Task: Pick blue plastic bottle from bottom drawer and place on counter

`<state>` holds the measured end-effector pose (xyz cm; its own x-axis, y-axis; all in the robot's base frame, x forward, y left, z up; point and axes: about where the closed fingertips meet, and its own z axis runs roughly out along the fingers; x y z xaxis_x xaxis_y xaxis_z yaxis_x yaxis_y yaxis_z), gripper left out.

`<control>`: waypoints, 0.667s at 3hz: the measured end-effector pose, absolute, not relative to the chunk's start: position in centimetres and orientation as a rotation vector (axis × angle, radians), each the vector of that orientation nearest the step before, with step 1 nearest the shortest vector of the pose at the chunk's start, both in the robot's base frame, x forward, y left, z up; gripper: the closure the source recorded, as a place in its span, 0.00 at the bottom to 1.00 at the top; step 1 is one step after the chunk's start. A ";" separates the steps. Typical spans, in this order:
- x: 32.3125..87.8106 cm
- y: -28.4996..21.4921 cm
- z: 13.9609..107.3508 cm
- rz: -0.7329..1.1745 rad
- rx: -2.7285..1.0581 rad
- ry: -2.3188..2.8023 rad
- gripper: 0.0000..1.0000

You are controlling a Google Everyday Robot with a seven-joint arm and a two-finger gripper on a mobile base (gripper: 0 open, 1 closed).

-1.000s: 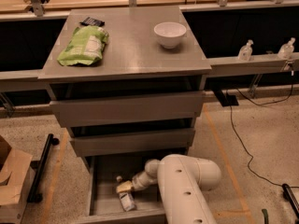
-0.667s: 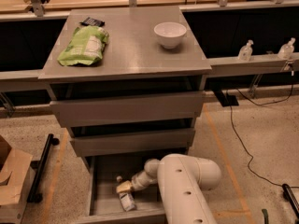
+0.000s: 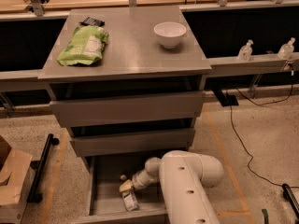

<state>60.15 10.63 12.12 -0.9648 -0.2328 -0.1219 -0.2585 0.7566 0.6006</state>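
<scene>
The bottom drawer point(image 3: 105, 192) of the grey cabinet is pulled open. The small blue plastic bottle point(image 3: 130, 201) lies on its side near the drawer's front, its white label facing up. My white arm point(image 3: 187, 181) reaches down into the drawer from the right. My gripper point(image 3: 125, 186) is low inside the drawer, right above and behind the bottle's upper end; whether it touches the bottle I cannot tell. The counter point(image 3: 131, 55), the cabinet's grey top, is well above.
On the counter lie a green bag point(image 3: 84, 45), a small dark packet point(image 3: 92, 21) and a white bowl point(image 3: 170, 33). Two clear pump bottles point(image 3: 245, 50) stand on a ledge to the right. A cardboard box point(image 3: 11, 181) sits on the floor at left and a black cable point(image 3: 238, 134) at right.
</scene>
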 end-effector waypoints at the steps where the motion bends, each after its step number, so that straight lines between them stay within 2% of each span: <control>1: 60.2 10.6 12.1 1.003 -0.407 2.907 0.69; 2: 59.1 11.0 13.0 0.979 -0.399 2.902 0.93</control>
